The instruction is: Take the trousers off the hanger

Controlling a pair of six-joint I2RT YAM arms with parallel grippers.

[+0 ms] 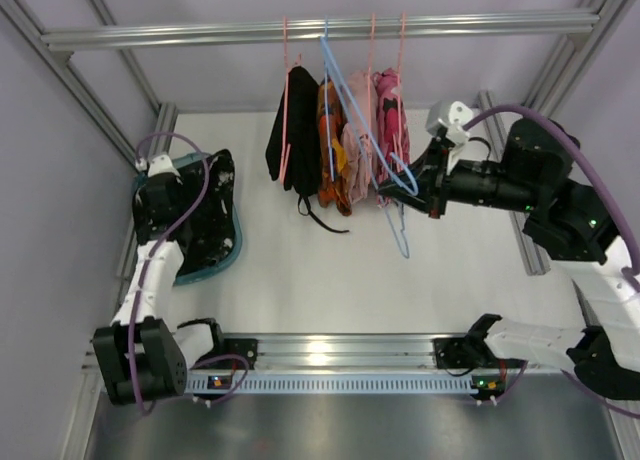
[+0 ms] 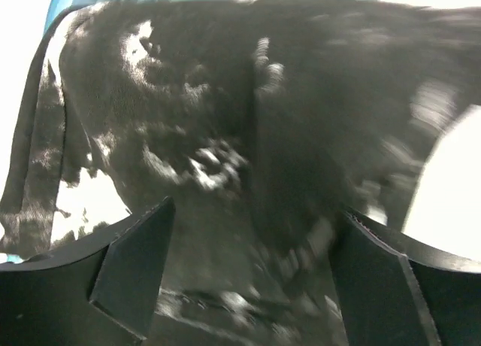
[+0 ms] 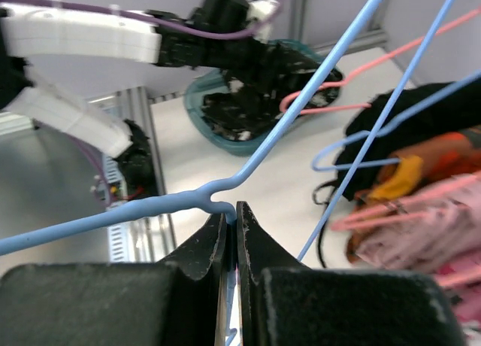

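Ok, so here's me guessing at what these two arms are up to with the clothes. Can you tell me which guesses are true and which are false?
1. The right gripper is pinched shut on a blue hanger. True.
2. That blue hanger carries trousers. False: its wire is bare.
3. The speckled black trousers lie in the teal basket. True.
4. The left gripper is clamped on cloth. False: its jaws stand open over the speckled cloth.
5. The plain black trousers lie in the basket too. False: they hang from a pink hanger on the rail.
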